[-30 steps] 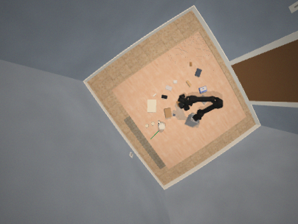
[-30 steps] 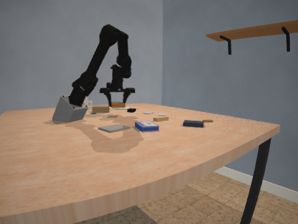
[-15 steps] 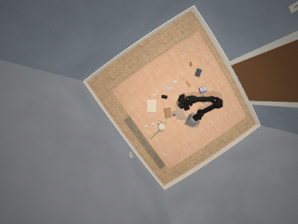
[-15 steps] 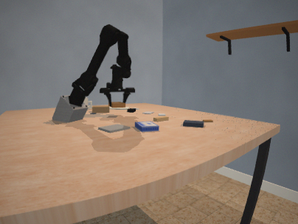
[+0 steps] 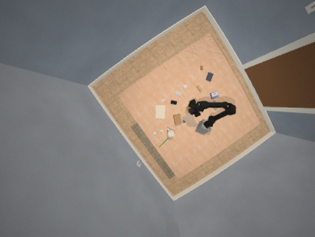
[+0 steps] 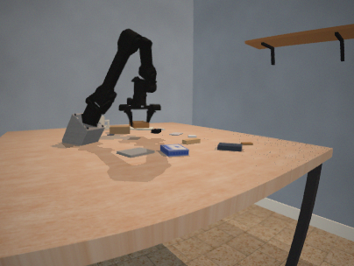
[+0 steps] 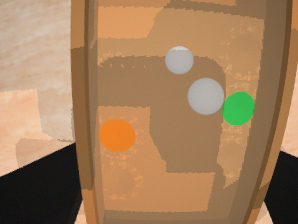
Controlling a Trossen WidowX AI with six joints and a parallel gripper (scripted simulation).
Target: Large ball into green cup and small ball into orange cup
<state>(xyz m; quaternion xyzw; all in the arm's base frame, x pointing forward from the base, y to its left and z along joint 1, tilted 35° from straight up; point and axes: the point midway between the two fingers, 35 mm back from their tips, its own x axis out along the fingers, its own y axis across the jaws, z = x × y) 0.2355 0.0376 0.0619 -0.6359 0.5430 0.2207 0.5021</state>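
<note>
The wooden puzzle fills the wrist view under its clear cover. The large ball lies right beside the green cup, touching its left edge. The small ball lies just above and left of the large ball. The orange cup at the left is empty. My gripper is shut on the wooden puzzle and holds it a little above the table at the far side. From above, the arm reaches left over the table, and the puzzle is hidden under the gripper.
Small flat objects lie about the table: a blue box, a grey tile, a dark blue block, a tan block and a cream sheet. The arm's grey base stands at the left.
</note>
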